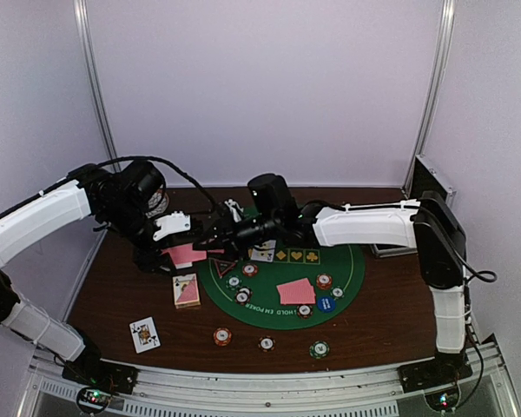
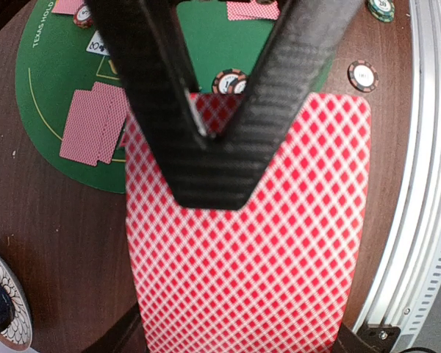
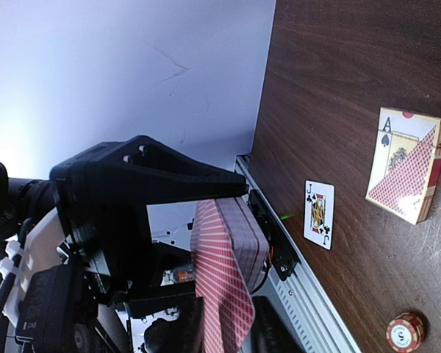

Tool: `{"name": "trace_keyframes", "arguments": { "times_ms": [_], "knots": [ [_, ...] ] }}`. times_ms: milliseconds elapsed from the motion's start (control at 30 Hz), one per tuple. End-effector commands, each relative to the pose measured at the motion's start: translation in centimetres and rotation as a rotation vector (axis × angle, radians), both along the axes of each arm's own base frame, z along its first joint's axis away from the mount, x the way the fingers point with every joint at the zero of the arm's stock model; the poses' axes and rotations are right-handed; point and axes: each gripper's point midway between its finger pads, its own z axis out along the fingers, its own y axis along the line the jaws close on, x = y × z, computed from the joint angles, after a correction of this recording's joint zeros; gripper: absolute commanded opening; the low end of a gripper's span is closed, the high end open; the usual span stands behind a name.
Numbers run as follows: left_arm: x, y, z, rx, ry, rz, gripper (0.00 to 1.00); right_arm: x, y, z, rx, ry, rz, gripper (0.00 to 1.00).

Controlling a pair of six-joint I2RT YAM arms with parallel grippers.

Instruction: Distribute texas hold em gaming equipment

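One card box (image 1: 186, 290) lies flat; left gripper (image 2: 208, 141) clamps cards (image 2: 242, 279).

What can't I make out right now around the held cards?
Cards in the left gripper: left wrist view shows backs only; faces and count hidden, lower edge cut by the frame.
Right gripper: too small and crowded in top view to show whether it grips a card.
Poker chips: values too small in top view.

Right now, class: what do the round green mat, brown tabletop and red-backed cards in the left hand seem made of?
Round green mat: probably felt, matte, no glare. Brown tabletop: wood or laminate, grain shows. Red diamond-backed cards: likely coated paper or plastic, thin.
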Motion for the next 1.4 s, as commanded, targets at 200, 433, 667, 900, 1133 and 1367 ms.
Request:
{"name": "trace_keyframes", "arguments": {
  "times_ms": [200, 433, 667, 900, 1133, 1367],
  "knots": [
    [0.3, -0.6, 0.8, -0.032, -0.025, -0.011, 0.21, 0.1, -2.8, 2.7, -0.011, -0.066, 0.001, 0.0],
    [0.4, -0.5, 0.8, -0.026, -0.03, -0.012, 0.21, 1.6, -6.4, 2.6, -0.091, -0.114, 0.002, 0.0],
    [0.4, -0.4, 1.3, -0.021, -0.03, -0.015, 0.21, 4.5, -12.9, 3.1, -0.471, -0.455, -0.016, 0.0],
    [0.3, -0.2, 0.8, -0.01, -0.02, -0.012, 0.21, 8.7, -19.0, 1.6, -0.899, -0.714, -0.068, 0.0],
    [0.2, -0.2, 1.0, -0.02, -0.026, -0.015, 0.21, 10.6, -20.2, -0.5, -1.146, -0.926, -0.022, 0.0],
    [0.0, 0.1, 0.6, -0.01, -0.019, -0.013, 0.21, 12.9, -20.6, -2.9, -1.475, -1.181, 0.074, 0.0]
  ]
}}
